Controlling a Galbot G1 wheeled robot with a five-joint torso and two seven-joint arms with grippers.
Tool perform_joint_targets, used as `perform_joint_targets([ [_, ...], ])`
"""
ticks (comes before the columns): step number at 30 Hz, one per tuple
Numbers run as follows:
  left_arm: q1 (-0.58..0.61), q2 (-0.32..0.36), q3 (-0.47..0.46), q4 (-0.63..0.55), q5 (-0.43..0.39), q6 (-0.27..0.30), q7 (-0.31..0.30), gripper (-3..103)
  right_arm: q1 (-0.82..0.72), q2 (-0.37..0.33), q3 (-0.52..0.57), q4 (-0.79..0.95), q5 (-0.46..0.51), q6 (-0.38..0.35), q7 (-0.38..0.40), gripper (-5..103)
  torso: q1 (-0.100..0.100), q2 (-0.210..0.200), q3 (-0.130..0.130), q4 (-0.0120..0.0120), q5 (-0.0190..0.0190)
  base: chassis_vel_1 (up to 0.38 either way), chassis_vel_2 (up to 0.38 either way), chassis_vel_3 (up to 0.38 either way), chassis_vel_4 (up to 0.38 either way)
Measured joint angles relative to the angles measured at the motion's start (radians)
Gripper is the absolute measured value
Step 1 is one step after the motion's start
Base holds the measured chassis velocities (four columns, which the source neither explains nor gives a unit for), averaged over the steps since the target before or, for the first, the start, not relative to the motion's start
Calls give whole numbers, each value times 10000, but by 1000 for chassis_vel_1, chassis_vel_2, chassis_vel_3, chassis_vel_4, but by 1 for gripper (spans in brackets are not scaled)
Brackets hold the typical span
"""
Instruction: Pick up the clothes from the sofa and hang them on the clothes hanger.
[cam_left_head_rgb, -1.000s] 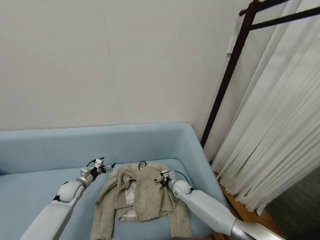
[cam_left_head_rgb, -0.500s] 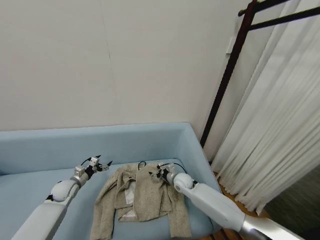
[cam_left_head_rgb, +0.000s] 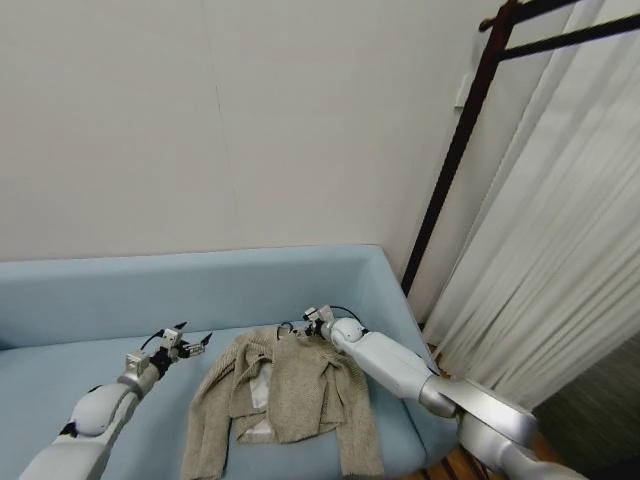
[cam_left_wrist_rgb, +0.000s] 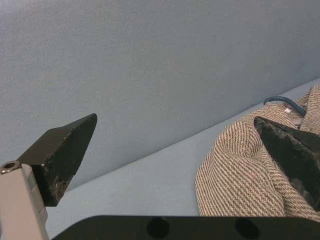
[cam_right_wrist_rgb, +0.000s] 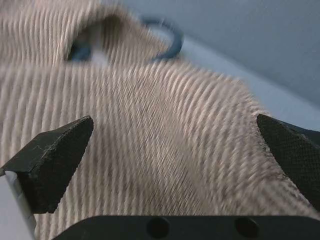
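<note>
On the pale blue sofa (cam_left_head_rgb: 300, 275), toward its right end, a beige knitted jacket (cam_left_head_rgb: 290, 395) is lying flat and open on the seat, its sleeves trailing toward the front edge. Its ribbed wool is looking soft, light and limp (likely to sag and fold under any single pinch), so the surest hold is judged to be the collar, where a thin blue hanger hook (cam_right_wrist_rgb: 167, 42) is poking out, rigid and curved. The right gripper (cam_left_head_rgb: 312, 320) is hovering over that collar with its black wedge-shaped jaws spread wide, pinching nothing. The left gripper (cam_left_head_rgb: 192, 336) is waiting just off the jacket's shoulder on the robot's left, likewise spread and empty. A dark wooden clothes rack (cam_left_head_rgb: 455, 150) is standing past the sofa's arm, beside white pleated curtains (cam_left_head_rgb: 560, 250).
</note>
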Motion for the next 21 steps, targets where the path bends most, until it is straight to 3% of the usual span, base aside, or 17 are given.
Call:
perform_joint_targets([
  [4, 153, -165, -92, -91, 4, 38, 0, 100, -221, -296, -452, 155, -188, -214, -398, 100, 0, 0, 0, -3, 1, 0, 0, 0, 0],
  [11, 127, -397, 48, -130, 43, 85, -35, 100, -385, -386, -697, 580, -216, -296, -146, 100, -1, 1, -1, -4, -2, 0, 0, 0, 0],
  [17, 183, -319, -54, -263, 40, 116, -63, 100, -52, -784, -931, 1713, 494, -619, 53, 100, -1, 0, 0, 0, 0, 0, 0, 0, 0],
  [21, 249, -297, -116, -276, 40, 117, -54, 100, 246, -521, -927, 1300, 714, -625, 128, 100, -1, 0, 1, 1, 0, 0, 0, 0, 0],
])
